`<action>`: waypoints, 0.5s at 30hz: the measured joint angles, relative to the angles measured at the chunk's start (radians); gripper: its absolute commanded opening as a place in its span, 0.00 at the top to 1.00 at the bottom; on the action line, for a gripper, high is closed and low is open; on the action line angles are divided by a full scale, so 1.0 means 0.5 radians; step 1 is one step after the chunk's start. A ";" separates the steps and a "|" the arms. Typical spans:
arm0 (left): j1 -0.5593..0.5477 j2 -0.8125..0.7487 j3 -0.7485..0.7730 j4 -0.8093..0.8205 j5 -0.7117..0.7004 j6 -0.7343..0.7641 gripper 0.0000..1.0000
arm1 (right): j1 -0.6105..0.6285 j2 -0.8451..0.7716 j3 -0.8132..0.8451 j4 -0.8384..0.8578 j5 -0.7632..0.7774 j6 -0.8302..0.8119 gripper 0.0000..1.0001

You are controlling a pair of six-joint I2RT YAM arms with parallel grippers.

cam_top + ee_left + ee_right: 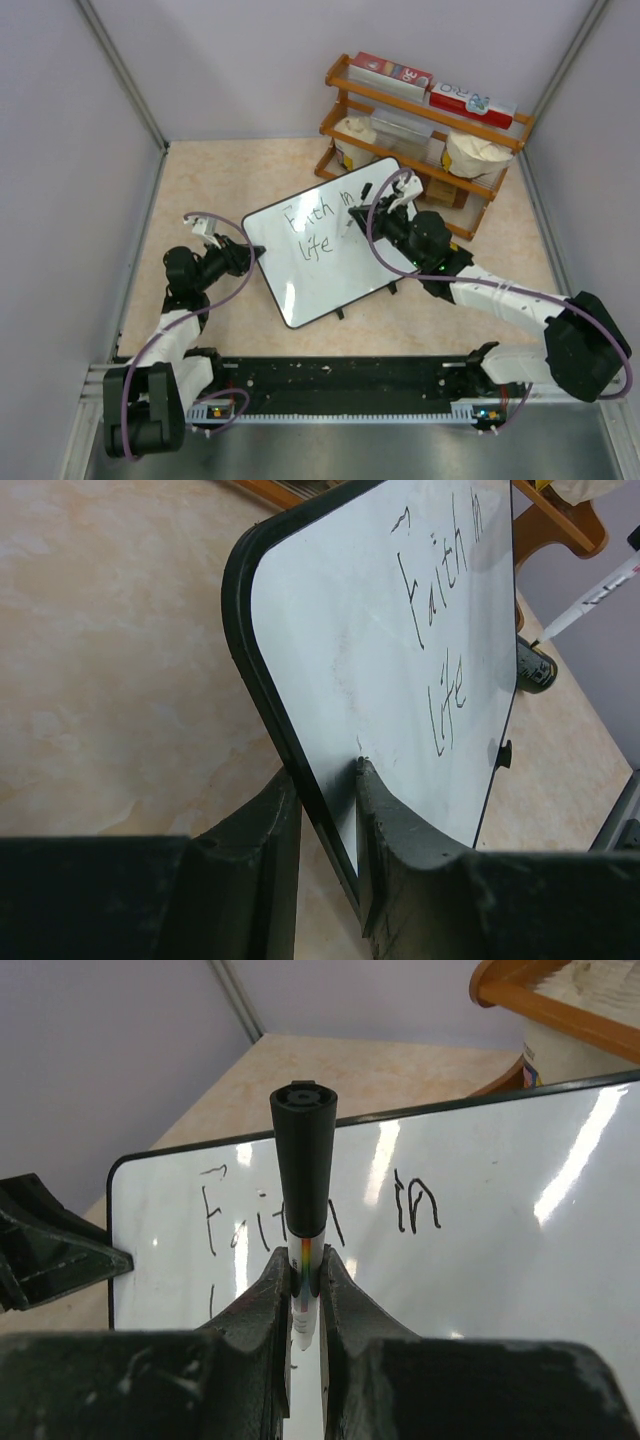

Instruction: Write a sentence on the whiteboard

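White and black-rimmed, the whiteboard (320, 255) sits tilted at the middle of the beige surface (230, 180), just in front of the wooden rack (425, 125). Left pincer (322, 780) is pinching its left rim. Right pincer (305, 1270) is clamped on a black-capped marker (302, 1160) over the board's upper part. The sentence (318, 225) reads "Faith in", with "life" beneath.

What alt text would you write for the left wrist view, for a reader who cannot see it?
The left gripper clamps the black rim of the whiteboard over a beige table. Black handwriting on it reads "Faith in" and "life"; a white marker shows at upper right.
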 measured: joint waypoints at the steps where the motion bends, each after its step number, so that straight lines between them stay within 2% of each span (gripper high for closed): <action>1: 0.001 0.002 0.000 0.002 0.002 0.000 1.00 | 0.011 0.013 0.011 0.028 0.016 -0.014 1.00; 8: 0.002 0.002 0.000 0.005 0.004 -0.001 1.00 | 0.060 0.205 0.097 0.222 0.127 -0.083 1.00; 15: 0.002 0.002 0.000 0.005 0.004 -0.001 1.00 | 0.102 0.307 0.097 0.262 0.165 -0.107 1.00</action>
